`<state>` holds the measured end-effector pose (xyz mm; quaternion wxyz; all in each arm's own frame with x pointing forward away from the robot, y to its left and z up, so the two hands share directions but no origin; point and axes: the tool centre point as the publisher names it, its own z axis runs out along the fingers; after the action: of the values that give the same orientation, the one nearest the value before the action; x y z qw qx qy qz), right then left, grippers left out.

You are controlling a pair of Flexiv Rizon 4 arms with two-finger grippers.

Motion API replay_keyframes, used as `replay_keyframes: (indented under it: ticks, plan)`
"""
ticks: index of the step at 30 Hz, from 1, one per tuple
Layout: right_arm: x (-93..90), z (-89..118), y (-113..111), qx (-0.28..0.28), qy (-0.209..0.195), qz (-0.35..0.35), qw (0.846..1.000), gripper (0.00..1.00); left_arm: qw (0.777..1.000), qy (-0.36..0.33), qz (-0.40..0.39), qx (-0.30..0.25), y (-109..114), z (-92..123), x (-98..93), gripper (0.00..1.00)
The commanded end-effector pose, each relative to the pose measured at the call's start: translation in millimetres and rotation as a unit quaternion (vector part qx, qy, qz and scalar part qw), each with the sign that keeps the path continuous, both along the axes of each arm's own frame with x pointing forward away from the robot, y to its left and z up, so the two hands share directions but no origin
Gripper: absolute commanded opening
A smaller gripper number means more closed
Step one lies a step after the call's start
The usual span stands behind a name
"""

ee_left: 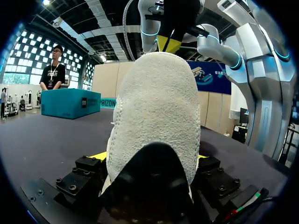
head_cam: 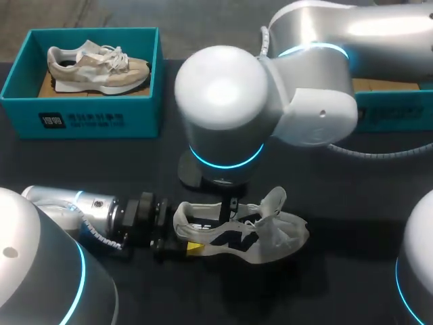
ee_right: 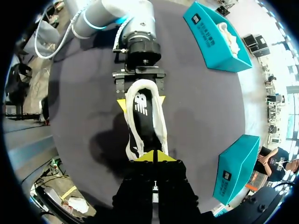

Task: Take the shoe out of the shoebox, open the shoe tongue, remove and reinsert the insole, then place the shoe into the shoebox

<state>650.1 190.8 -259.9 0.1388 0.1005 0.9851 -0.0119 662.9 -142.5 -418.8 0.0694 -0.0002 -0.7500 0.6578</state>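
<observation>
Two grippers on one shoe right now. The shoe (head_cam: pixel 250 237) is out on the table (head_cam: pixel 352 196), resting on its sole, well apart from the teal shoebox (head_cam: pixel 81 112) at the far left, which has a beige shoe (head_cam: pixel 95 68) in it.

Its long axis runs straight across in front of me, heel toward my left arm and toe toward my right side. The left gripper (ee_right: pixel 141 99) is clamped on the heel, one yellow tip on each side. The right gripper (ee_right: pixel 154 157) hangs straight down over the shoe's mouth at the tongue (head_cam: pixel 274 200) end. Its tips are pinched narrow, and I can't tell if anything's between them.

The insole (ee_right: pixel 142 116) lies heel-to-toe right under that gripper, so I reckon the right arm does the pulling.

As for writing, there's white print on the shoebox front and a logo on the insole. I'm not spelling either out.
</observation>
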Motion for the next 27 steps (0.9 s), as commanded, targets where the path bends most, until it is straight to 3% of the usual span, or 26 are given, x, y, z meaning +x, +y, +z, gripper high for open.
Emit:
replay_keyframes:
  ticks: [1, 7, 19, 27]
  plan:
    - [7.2, -18, 4, 0.007, 0.000, 0.035, 0.999, 0.00, 1.000, 0.000, 0.000, 0.001, 1, 0, -0.2, 0.00]
    - [15.7, -41, 15, 0.002, 0.024, 0.066, 0.998, 0.00, 1.000, 0.000, 0.000, 0.001, 1, 0, -0.2, 0.00]
    - [15.7, -41, 15, 0.002, 0.024, 0.066, 0.998, 0.00, 1.000, 0.000, 0.000, 0.001, 1, 0, -0.2, 0.00]
    - [18.3, -66, 32, 0.003, 0.034, 0.096, 0.995, 0.00, 1.000, 0.000, 0.000, 0.001, 1, 0, -0.2, 0.00]
